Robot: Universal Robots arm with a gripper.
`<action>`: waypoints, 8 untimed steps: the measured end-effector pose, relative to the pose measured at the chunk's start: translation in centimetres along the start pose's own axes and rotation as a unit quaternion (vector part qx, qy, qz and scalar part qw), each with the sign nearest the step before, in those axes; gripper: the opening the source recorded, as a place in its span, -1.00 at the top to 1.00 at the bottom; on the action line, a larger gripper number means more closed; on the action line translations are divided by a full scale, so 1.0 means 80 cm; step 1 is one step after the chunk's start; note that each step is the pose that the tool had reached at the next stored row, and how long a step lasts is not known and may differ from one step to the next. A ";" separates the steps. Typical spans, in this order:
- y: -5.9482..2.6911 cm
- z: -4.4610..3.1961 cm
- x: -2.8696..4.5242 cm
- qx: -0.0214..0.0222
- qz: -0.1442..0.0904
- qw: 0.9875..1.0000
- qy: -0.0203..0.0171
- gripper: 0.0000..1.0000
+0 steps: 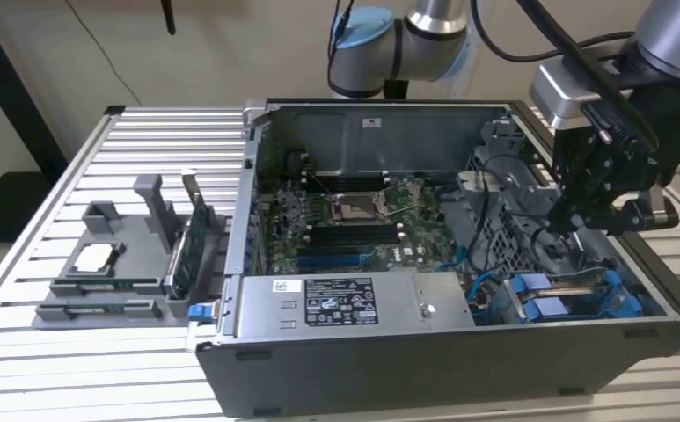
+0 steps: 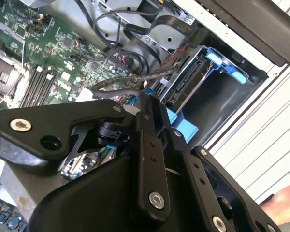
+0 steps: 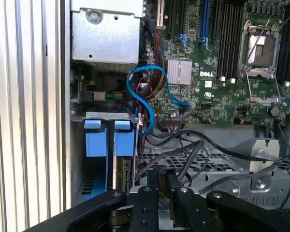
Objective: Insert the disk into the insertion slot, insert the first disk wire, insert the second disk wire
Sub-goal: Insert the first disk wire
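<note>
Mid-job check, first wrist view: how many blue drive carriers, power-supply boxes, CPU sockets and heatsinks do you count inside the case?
blue drive carriers: 2
silver power-supply box: 1
CPU socket: 1
silver heatsink: 1
Total: 5

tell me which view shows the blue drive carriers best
The first wrist view: both blue drive carriers sit side by side, seen square-on and unblocked. The exterior view shows them low in the case, at the exterior view's right, partly behind the case wall. The second wrist view catches them at a slant.
</note>
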State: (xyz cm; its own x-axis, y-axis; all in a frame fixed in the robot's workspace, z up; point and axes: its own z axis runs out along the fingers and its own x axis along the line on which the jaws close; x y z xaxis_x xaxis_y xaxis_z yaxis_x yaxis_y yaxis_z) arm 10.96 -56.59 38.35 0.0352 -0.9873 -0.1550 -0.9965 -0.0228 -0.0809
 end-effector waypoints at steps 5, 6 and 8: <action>-0.001 0.0042 0.0025 0.000 0.000 1.000 0.000 0.62; -0.001 0.0050 0.0029 0.000 0.000 1.000 0.000 0.62; -0.003 0.0066 0.0037 0.000 0.000 1.000 0.000 0.62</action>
State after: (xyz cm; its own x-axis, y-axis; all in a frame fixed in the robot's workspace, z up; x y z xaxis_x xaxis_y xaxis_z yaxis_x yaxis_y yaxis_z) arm 11.23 -56.79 37.80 0.0353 -0.9873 -0.1549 -0.9965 -0.0229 -0.0809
